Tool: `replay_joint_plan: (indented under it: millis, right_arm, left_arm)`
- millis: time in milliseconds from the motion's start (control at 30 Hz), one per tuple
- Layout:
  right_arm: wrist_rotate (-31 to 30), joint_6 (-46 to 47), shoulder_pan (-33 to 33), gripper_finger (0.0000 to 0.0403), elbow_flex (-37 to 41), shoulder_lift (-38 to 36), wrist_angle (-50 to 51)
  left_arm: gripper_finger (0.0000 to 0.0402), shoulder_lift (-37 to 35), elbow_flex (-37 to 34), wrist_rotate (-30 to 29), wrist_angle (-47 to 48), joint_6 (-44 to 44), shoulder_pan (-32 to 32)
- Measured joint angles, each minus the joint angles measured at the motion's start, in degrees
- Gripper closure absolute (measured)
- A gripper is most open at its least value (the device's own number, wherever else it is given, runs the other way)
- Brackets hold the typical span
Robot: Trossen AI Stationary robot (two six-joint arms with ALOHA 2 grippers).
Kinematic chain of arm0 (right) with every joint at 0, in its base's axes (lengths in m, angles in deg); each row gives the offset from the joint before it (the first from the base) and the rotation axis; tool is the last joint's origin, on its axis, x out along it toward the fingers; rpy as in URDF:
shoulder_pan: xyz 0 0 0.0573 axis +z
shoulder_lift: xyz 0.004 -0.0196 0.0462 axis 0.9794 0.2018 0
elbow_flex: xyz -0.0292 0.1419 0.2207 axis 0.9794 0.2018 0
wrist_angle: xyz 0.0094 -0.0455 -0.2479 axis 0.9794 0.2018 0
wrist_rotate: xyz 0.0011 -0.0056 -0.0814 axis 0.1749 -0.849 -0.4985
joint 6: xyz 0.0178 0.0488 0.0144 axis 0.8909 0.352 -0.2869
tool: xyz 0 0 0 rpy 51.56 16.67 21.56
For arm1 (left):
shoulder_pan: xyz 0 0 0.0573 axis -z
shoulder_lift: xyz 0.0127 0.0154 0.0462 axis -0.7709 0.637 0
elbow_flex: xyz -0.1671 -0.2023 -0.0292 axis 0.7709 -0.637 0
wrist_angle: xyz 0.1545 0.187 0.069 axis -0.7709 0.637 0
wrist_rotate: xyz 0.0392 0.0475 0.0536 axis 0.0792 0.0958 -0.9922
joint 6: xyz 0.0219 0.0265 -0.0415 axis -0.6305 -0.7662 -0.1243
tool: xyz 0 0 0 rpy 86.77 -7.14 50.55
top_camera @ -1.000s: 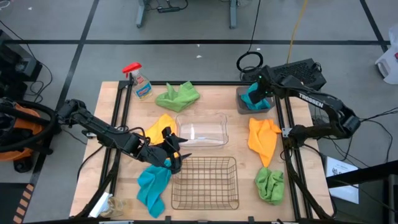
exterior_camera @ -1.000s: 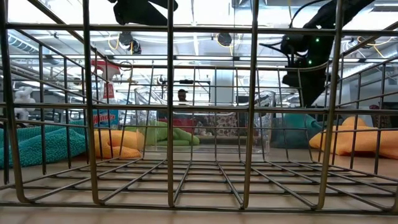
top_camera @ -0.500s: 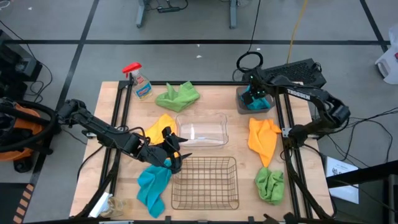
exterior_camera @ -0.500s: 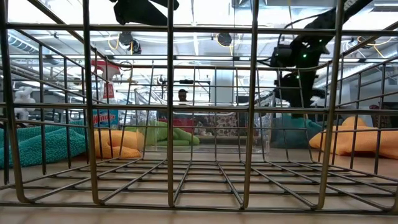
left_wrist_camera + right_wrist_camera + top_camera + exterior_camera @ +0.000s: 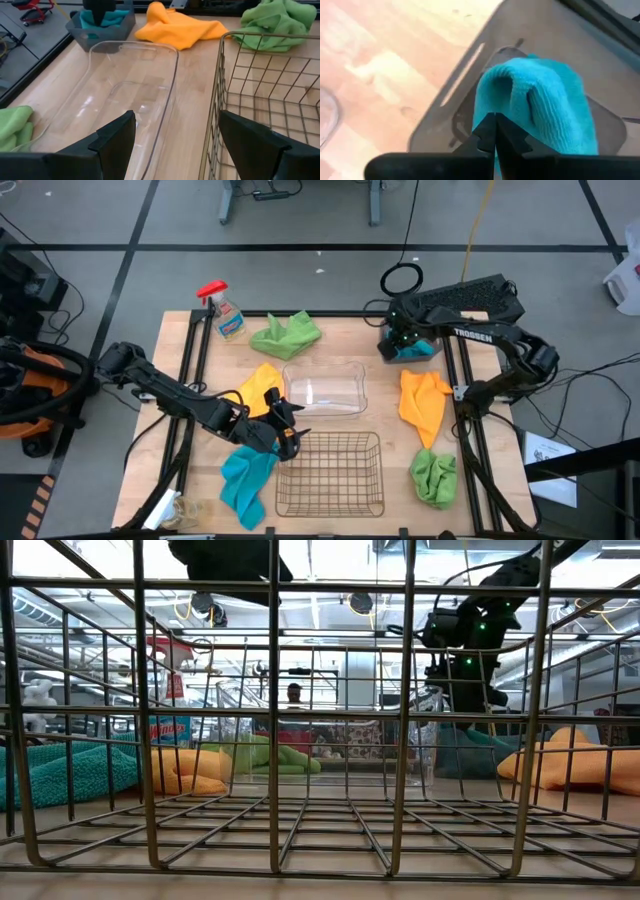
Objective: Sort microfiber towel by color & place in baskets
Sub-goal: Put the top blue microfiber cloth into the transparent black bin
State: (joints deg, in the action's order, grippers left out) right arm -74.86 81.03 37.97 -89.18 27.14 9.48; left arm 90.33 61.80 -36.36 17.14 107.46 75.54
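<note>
In the high view my left gripper [image 5: 283, 423] is open and hovers between the clear basket [image 5: 325, 366], the wire mesh basket [image 5: 330, 434], a yellow-orange towel [image 5: 258, 385] and a teal towel [image 5: 245, 480]. Its wrist view [image 5: 176, 117] looks along the clear basket [image 5: 150, 47] and the wire basket [image 5: 220, 75]. My right gripper [image 5: 398, 338] is shut above the left side of the brown-tinted basket [image 5: 384, 352]. A teal towel [image 5: 420, 348] lies bunched in that basket. The other yellow-orange towel [image 5: 423, 402] and two lime green towels [image 5: 286, 335] [image 5: 433, 477] lie on the table. My right gripper [image 5: 494, 117] points its shut fingertips down at the raised fold of the teal towel [image 5: 520, 95] in the brown-tinted basket [image 5: 470, 65]. No cloth shows between the fingers. Whether the tips touch the fold I cannot tell.
A spray bottle with a red trigger [image 5: 225, 315] stands at the table's far left corner. A crumpled clear wrapper [image 5: 175, 508] lies near the left near corner. Black rails run along both table sides. In the low view a person [image 5: 292, 693] stands far behind the table.
My right gripper has moved toward the table's left, from over the middle of the brown-tinted basket to its left side, and has come down a little. The teal towel has stayed in that basket. My left gripper has edged slightly toward the wire basket.
</note>
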Motion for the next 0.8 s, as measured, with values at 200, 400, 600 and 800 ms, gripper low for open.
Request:
replay_joint_plan:
  millis: [200,400,600,800]
  right_arm:
    - [-0.4,1.6,2.1,0.0402,0.0,-1.2,2.8]
    - [-1.7,2.6,3.5,0.0403,0.0,-6.4,3.9]
    - [-15.0,3.5,1.1,0.0403,-0.1,-11.4,4.3]
    - [-11.0,3.2,-2.5,0.0403,2.8,-6.3,0.7]
  left_arm:
    - [0.0117,0.0,0.0,-0.1,-1.4,-0.4,0.0]
    - [0.0117,0.0,0.0,-0.1,-1.3,-0.4,0.0]
    - [0.0117,0.0,0.0,-0.1,-1.9,-0.5,0.0]
    - [0.0117,0.0,0.0,-0.1,-2.6,-0.4,0.0]
